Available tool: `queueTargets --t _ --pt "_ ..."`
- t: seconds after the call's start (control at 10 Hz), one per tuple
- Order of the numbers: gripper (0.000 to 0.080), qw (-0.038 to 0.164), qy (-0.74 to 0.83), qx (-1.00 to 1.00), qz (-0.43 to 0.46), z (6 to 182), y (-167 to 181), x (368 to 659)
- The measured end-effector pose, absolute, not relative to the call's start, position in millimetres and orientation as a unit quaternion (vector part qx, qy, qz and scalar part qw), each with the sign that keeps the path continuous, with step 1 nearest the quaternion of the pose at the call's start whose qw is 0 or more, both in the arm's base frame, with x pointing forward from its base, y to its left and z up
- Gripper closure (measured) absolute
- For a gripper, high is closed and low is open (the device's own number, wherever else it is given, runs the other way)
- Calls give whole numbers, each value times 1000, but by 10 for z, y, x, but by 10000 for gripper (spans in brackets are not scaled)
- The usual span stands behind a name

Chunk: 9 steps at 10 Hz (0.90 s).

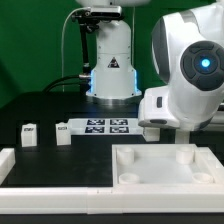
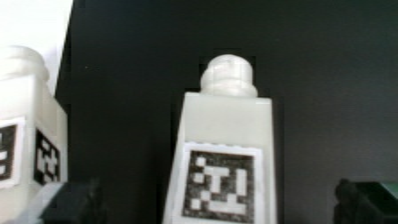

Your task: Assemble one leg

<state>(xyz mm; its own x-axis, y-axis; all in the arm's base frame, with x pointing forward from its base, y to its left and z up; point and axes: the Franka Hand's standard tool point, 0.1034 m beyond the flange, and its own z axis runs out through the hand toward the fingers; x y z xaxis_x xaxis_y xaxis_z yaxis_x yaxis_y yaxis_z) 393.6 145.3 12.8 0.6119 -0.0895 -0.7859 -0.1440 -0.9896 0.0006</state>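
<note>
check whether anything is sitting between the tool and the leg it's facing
Nothing visible does. In the wrist view the leg stands upright, centred ahead of the open tool, with bare black table to the right of it. A second leg stands beside it, apart and off to the side, not in between.

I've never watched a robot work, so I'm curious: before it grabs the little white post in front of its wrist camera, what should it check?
1. Is the gripper open? Ok: its dark fingertips sit wide apart.
2. Is the leg centred between them? Ok.
3. Is the leg gripped? Not ok: dark gaps show on both sides.
4. Is the neighbouring leg out of the way? Cannot tell: it lies near one fingertip.
5. Is the socketed white piece lying flat? Ok.
</note>
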Motion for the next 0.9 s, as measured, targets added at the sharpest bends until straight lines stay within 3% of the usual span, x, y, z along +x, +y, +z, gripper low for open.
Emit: queueTargets --t 0.9 --pt "150 27 59 -899 433 55 1583 3950"
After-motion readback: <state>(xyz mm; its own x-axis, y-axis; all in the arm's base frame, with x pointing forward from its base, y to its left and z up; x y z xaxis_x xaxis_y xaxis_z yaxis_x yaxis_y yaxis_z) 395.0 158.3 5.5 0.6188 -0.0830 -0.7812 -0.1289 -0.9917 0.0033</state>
